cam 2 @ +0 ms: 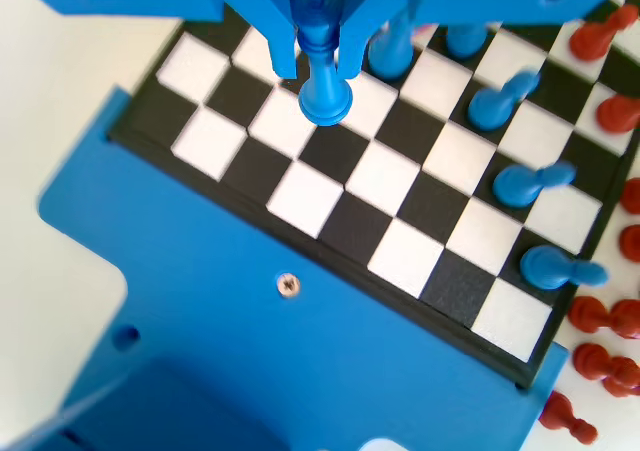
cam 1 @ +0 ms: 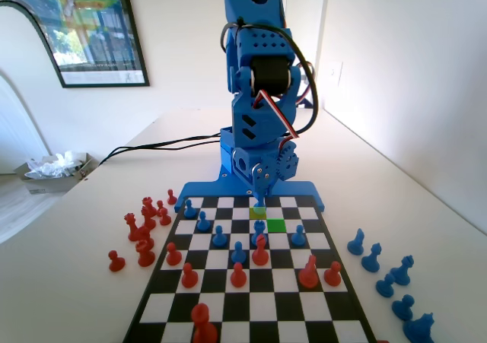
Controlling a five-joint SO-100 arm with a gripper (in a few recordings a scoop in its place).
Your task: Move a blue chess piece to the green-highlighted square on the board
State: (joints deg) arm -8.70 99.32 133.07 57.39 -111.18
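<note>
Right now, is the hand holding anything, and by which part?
Yes. The hand is shut on the blue chess piece, gripping it near its narrow top; the stem and round base hang below the fingers, over the board.

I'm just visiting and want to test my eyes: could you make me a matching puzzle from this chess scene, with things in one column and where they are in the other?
Things:
1. tall blue chess piece
2. green-highlighted square
3. captured red pieces
4. spare blue pieces

Places (fixed view):
A. off the board, on the right
B. held in the end effector
C. off the board, on the left
D. on the board, near the blue arm, no piece on it

Pairs: 1-B, 2-D, 3-C, 4-A
</note>
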